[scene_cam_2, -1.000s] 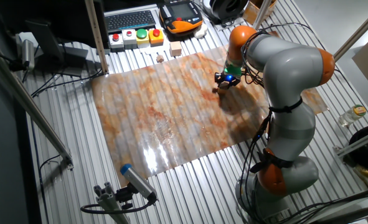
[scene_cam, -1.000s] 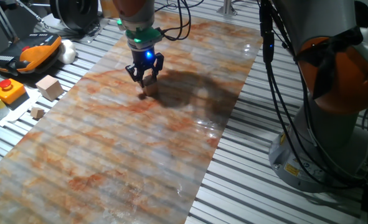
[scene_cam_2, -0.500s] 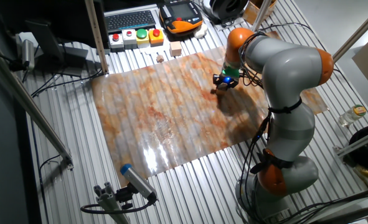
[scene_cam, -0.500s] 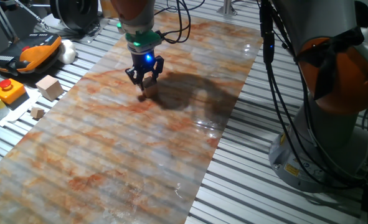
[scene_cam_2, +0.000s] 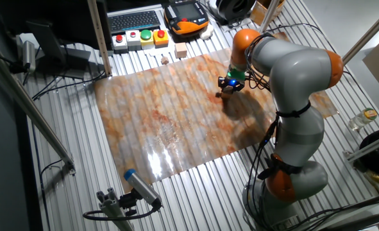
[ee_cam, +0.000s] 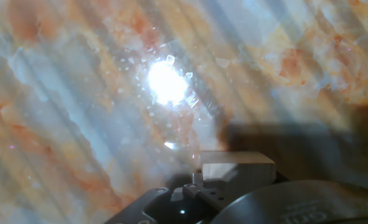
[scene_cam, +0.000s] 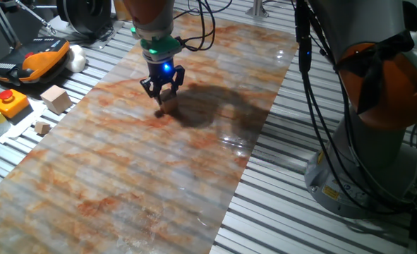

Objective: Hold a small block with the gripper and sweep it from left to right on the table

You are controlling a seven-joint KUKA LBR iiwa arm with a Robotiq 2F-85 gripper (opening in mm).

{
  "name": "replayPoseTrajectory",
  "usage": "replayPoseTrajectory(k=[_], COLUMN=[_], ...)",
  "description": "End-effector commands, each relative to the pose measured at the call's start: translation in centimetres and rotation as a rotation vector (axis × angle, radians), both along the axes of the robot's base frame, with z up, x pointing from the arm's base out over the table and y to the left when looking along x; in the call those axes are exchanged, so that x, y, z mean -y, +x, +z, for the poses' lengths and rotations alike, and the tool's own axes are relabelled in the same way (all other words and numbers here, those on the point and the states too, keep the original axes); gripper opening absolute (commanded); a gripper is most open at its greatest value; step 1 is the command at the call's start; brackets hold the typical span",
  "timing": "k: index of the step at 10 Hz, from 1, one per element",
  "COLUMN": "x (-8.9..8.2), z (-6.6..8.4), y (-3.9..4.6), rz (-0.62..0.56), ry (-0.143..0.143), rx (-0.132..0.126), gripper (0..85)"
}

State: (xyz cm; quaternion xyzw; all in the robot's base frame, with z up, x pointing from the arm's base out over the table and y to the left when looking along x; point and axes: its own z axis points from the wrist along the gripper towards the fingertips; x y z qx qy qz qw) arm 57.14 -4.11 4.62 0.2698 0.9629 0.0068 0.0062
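Note:
The small block [scene_cam: 164, 104] is a light-brown wooden cube resting on the marbled mat, held between the fingers of my gripper [scene_cam: 161, 94]. The black claw with its blue light and teal ring hangs from the orange arm and is shut on the block. In the other fixed view the gripper [scene_cam_2: 227, 88] stands at the mat's far right part, with the block [scene_cam_2: 220, 94] at its tip. In the hand view the block [ee_cam: 236, 165] shows just beyond the dark finger base, on the mat.
A larger pale wooden cube [scene_cam: 55, 98] and a tiny wooden cube [scene_cam: 42, 128] lie off the mat's left edge, near a button box [scene_cam: 9, 102] and an orange pendant [scene_cam: 39, 58]. The arm's grey base [scene_cam: 377, 141] stands at the right.
My gripper and the block have slid a little down the picture in the one fixed view, along the mat. Nothing else has moved.

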Motion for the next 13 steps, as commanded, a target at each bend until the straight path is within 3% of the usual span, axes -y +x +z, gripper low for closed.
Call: replayPoseTrajectory(k=[1, 13], x=[-0.1, -1.9], z=[0.0, -0.4], y=[-0.05, -0.78], rz=[-0.002, -0.037], ry=[0.000, -0.001], rx=[0.000, 0.002], gripper=[0.0, 0.0])
